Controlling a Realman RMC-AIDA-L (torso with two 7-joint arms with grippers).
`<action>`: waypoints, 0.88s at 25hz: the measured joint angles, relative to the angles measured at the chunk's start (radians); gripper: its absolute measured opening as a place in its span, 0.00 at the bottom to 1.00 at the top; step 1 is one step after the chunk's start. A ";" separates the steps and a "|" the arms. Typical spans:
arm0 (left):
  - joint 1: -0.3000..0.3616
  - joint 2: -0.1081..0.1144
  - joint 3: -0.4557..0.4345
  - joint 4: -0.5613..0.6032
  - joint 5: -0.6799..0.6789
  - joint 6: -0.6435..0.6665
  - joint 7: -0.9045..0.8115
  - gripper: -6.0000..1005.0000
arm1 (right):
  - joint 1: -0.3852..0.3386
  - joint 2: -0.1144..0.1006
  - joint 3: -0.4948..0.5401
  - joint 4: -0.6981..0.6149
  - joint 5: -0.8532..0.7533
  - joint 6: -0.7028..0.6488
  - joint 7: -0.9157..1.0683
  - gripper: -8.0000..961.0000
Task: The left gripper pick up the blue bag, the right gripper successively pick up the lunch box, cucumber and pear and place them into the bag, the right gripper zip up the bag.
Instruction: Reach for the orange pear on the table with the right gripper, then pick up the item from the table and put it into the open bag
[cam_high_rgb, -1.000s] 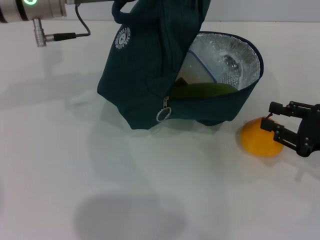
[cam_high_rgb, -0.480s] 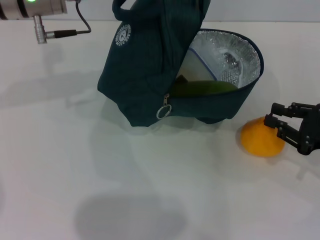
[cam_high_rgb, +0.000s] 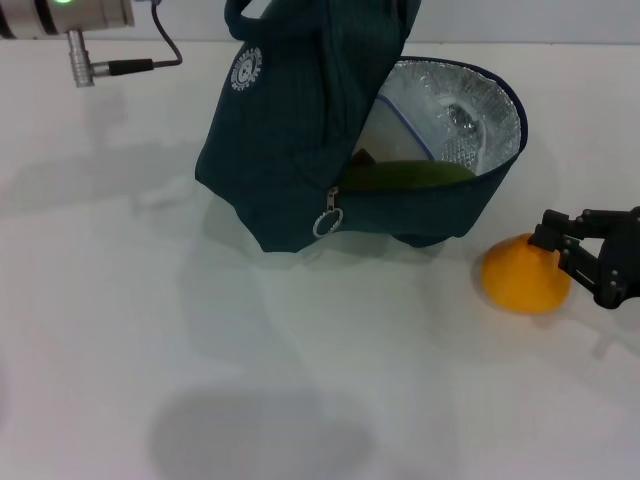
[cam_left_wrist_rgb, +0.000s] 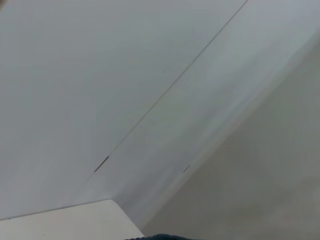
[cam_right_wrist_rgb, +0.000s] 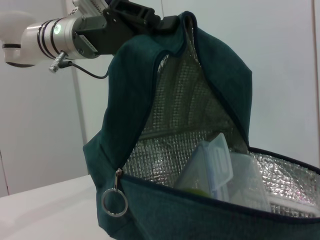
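Pear (cam_high_rgb: 523, 277) sits on the table, between the right claw's (cam_high_rgb: 549, 245) spread fingers.

**Where the three cameras are looking**

Head cam sits up high, looking forward and down on the white table (cam_high_rgb: 300, 400), with the blue bag (cam_high_rgb: 290, 170) mid-distance. Right wrist cam sits low and close, looking up into the open bag (cam_right_wrist_rgb: 200, 220) from the side, so those two share the bag and its zipper ring (cam_high_rgb: 326, 226). Left wrist cam faces plain pale walls, sharing nothing clear.
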 joint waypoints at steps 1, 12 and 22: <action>0.001 0.000 0.000 0.000 0.000 0.000 0.000 0.06 | 0.000 0.000 0.000 0.000 0.001 0.000 0.000 0.27; 0.007 0.000 0.000 -0.001 -0.002 0.000 0.000 0.06 | 0.000 0.006 -0.002 0.000 0.004 -0.007 0.010 0.08; 0.010 0.000 0.000 -0.001 -0.003 0.001 0.000 0.06 | -0.005 0.006 0.000 0.000 0.003 -0.020 0.034 0.03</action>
